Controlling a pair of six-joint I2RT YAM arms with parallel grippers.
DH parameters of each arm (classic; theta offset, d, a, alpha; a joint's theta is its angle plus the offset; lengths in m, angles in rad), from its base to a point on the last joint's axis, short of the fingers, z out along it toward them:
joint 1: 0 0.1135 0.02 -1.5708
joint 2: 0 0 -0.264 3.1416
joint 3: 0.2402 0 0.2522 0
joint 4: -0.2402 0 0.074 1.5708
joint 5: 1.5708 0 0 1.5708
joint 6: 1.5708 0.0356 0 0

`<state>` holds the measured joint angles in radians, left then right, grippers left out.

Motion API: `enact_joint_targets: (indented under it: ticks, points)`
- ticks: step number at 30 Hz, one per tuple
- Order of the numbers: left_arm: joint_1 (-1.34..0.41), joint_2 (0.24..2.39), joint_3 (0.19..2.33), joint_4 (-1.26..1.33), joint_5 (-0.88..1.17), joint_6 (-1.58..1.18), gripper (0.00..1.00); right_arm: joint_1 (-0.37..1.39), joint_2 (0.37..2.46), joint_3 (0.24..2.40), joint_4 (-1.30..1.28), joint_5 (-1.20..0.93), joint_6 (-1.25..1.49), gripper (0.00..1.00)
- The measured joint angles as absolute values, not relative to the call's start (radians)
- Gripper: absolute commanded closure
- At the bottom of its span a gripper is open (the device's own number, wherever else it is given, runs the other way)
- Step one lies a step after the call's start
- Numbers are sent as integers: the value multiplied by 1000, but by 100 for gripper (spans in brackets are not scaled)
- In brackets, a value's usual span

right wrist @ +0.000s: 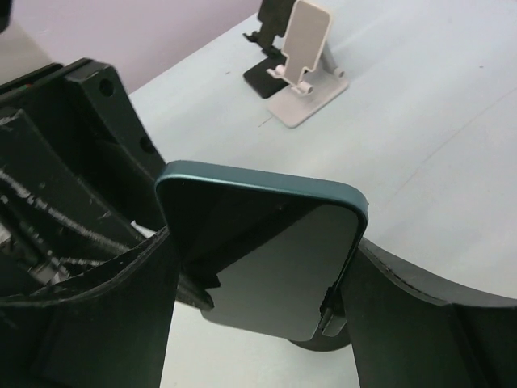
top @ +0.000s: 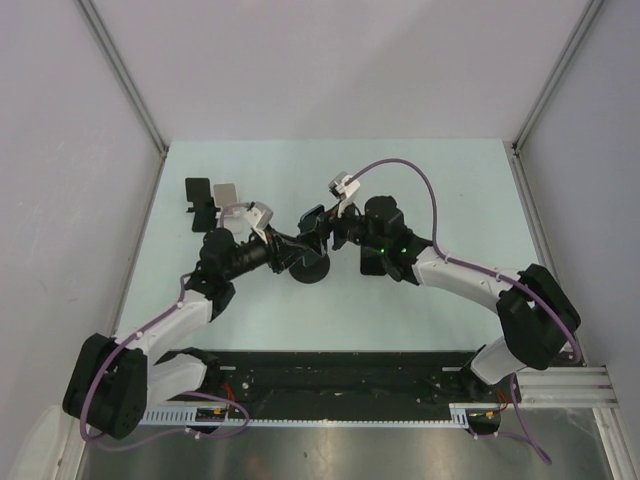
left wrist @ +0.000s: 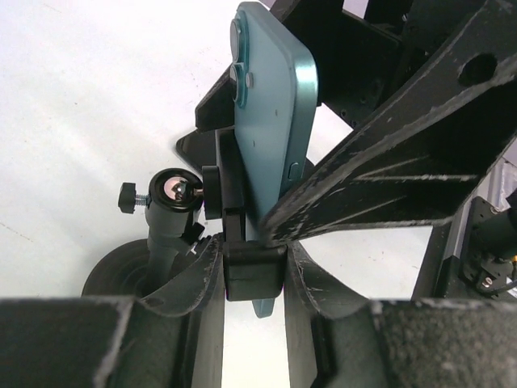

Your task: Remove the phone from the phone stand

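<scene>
Over at ten o'clock on the pale surface (top: 330,320) two spare stands sit just beside each other, the black spare (top: 199,196) on the left and the white spare (top: 226,194) on its right. Both are close to the left arm.

Moving right, the left arm reaches in from seven o'clock toward the middle. Its left hand (left wrist: 254,268) is narrowed onto the stand (left wrist: 224,182), with the two fingers pinching the small black lip at the bottom of the cradle from either side. The stand's round base sits on the surface near the centre. In the left wrist view a ball joint and a thumbscrew show on its post, at nine o'clock of the cradle.

The phone (left wrist: 271,121) is in the stand, leaning against the back plate, tilted rather than upright. Its teal back and camera lenses face the left arm and its dark screen faces the right arm. From above it shows as a teal sliver at twelve o'clock of the base.

Further right, the right arm comes in from four o'clock. Its right hand (right wrist: 262,271) is set fairly wide around the phone, one finger at each long edge, closing on it from the sides. I cannot tell whether the phone's bottom edge rests on the lip.
</scene>
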<state>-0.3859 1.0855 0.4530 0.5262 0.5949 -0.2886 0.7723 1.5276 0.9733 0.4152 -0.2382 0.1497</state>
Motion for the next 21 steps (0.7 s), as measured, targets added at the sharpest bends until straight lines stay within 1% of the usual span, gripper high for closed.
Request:
enact_joint_targets:
  ticks: [4, 5, 7, 8, 10, 11, 13, 14, 16, 17, 18, 19, 21]
  points:
    - [-361, 1114, 467, 537, 661, -296, 100, 722, 1518, 975, 393, -373, 165, 100]
    - [-359, 1119, 469, 540, 669, -298, 98, 714, 1518, 975, 390, -391, 165, 100]
    - [-353, 1124, 472, 542, 686, -300, 89, 704, 1517, 975, 385, -420, 167, 100]
    - [-351, 1125, 472, 542, 691, -304, 79, 701, 1517, 976, 384, -428, 168, 100]
    - [-344, 1124, 472, 542, 698, -308, 65, 697, 1516, 976, 380, -434, 168, 100]
    - [-341, 1123, 472, 541, 701, -311, 56, 694, 1515, 976, 369, -430, 167, 100]
    - [-336, 1116, 472, 535, 704, -316, 48, 686, 1514, 976, 362, -431, 162, 100]
    - [-334, 1109, 472, 525, 694, -313, 41, 685, 1510, 976, 356, -429, 163, 100]
    - [-313, 1098, 471, 512, 664, -310, 39, 682, 1494, 976, 337, -462, 179, 99]
    - [-312, 1089, 471, 498, 659, -307, 40, 694, 1489, 976, 332, -464, 179, 92]
    - [-313, 1078, 470, 479, 657, -305, 41, 701, 1486, 976, 324, -464, 179, 83]
    - [-313, 1071, 470, 467, 656, -299, 42, 704, 1484, 976, 320, -463, 179, 64]
    - [-314, 1053, 470, 447, 651, -285, 42, 706, 1480, 976, 315, -448, 178, 44]
